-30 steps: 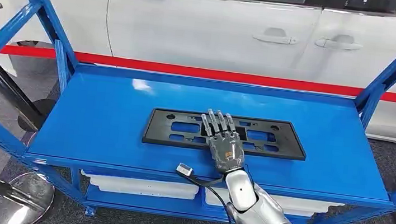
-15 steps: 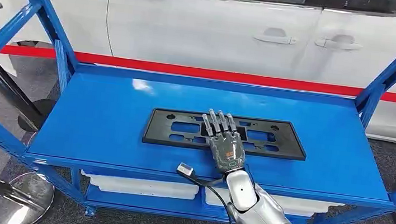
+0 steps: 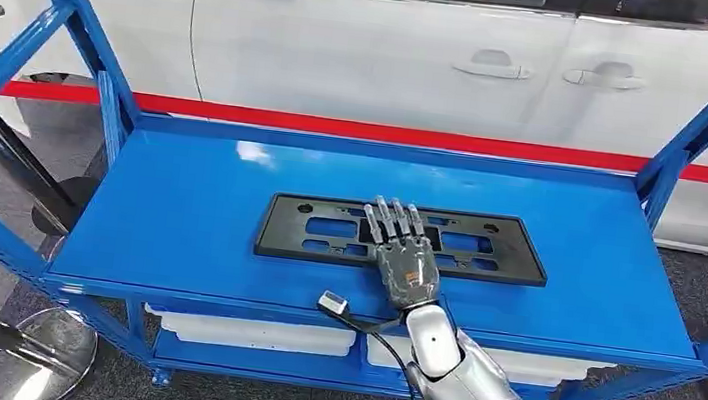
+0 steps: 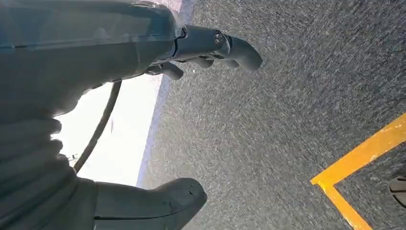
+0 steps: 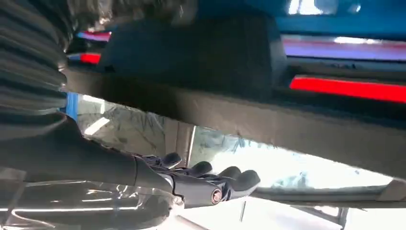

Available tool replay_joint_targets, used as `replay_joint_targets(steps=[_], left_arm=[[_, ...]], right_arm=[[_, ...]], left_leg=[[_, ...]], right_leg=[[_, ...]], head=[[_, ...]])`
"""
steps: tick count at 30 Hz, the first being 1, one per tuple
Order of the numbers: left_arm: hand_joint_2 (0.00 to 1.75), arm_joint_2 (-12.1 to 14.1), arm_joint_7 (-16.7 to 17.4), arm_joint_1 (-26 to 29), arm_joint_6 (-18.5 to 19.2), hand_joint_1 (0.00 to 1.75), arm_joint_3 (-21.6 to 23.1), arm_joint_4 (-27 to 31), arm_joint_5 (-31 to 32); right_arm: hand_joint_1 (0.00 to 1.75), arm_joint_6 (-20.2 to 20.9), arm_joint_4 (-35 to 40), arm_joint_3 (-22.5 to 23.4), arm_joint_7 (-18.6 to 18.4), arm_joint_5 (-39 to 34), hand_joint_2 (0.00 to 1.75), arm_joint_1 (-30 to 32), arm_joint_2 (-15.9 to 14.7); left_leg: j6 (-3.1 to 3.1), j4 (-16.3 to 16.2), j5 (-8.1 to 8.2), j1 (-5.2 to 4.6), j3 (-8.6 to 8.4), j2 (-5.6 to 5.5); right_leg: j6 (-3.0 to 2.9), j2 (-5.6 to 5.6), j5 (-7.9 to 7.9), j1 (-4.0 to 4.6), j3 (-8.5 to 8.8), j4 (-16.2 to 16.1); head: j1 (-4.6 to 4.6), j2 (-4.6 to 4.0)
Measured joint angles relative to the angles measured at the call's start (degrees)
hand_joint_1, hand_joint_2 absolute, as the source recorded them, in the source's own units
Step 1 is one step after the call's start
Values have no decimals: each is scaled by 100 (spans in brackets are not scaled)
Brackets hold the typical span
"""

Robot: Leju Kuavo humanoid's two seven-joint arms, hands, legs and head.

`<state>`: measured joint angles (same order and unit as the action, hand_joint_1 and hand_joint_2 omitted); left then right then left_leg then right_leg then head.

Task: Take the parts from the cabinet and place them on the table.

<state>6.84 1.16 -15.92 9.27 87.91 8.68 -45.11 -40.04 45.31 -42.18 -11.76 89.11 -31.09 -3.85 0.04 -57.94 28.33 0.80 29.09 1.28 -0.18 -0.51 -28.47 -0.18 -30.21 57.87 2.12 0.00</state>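
— Blue shelf (image 3: 178, 210) of the cabinet, white car (image 3: 377, 52) behind it. Where is your robot hand?

— My right robot hand (image 3: 404, 256) lies flat on the black part (image 3: 317, 228), fingers straight and spread apart. It holds nothing.

— Where is the part?

— It lies flat in the middle of the shelf, long side toward me.

— And your left robot hand (image 4: 143, 115)?

— It hangs over the grey floor (image 4: 268, 134), near a yellow line (image 4: 354, 167). Its fingers are apart, with nothing in them.
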Motion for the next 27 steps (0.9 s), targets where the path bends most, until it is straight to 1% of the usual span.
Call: replay_joint_targets(steps=[2, 5, 11, 16, 27], left_arm=[[175, 2, -61, 25, -9, 0, 0, 0, -15], [175, 4, -100, 52, -9, 0, 0, 0, -31], [175, 7, -107, 63, -9, 0, 0, 0, -31], [175, 7, -109, 65, -9, 0, 0, 0, -31], [175, 9, -166, 67, -22, 0, 0, 0, -77]], right_arm=[[175, 0, 42, 214, 216, -4, 175, 169, -28], [175, -2, 118, 444, 367, 11, 175, 307, -63], [175, -4, 171, 642, 404, 15, 175, 440, -105], [175, -17, 214, 712, 428, 57, 175, 456, -111], [175, -17, 304, 999, 725, 61, 175, 540, -111]], left_leg=[[0, 0, 0, 0, 3, -2], [0, 1, 1, 0, 4, 2], [0, 0, 0, 0, 2, 1], [0, 1, 0, 0, 0, 1], [0, -1, 0, -1, -1, 0]], right_leg=[[0, -2, 0, 0, 0, 0], [0, 1, 0, 0, -2, 0], [0, 1, 0, -1, -1, 0], [0, 0, 0, 0, 2, 0], [1, -1, 1, 0, 4, 0]], head=[[0, 0], [0, -2], [0, 0], [0, 0], [0, 0]])
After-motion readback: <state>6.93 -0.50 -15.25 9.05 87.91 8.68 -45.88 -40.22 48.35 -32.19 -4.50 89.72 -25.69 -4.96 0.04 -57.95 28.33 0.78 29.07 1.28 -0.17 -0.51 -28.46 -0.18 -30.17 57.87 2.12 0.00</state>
